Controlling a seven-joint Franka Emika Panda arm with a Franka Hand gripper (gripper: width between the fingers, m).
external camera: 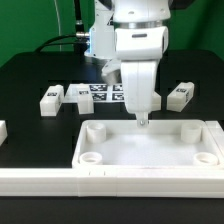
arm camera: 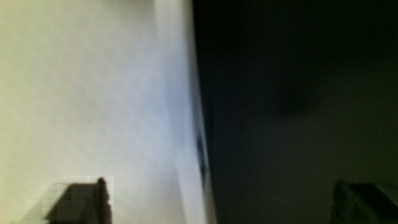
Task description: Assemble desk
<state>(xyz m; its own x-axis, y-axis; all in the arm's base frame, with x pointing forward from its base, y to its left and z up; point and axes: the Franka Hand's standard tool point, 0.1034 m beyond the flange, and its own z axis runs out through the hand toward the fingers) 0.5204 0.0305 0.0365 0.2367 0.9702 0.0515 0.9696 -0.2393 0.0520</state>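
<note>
Hovering over the far rim of the desk top point(external camera: 150, 152), the claw point(external camera: 141, 121) is seen spread wide and empty, the nearest leg point(external camera: 180, 95) being placed beyond it toward the exterior view's right.

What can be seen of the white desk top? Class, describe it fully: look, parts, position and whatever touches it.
The desk top is a large white rectangular tray, plastic-looking, with a raised rim and a round socket in each corner. All four sockets are empty. It lies flat, hollow side up, on the black table, with its near side against a long white rail. The open hand hangs over its far rim; whether it touches the rim cannot be told.
</note>
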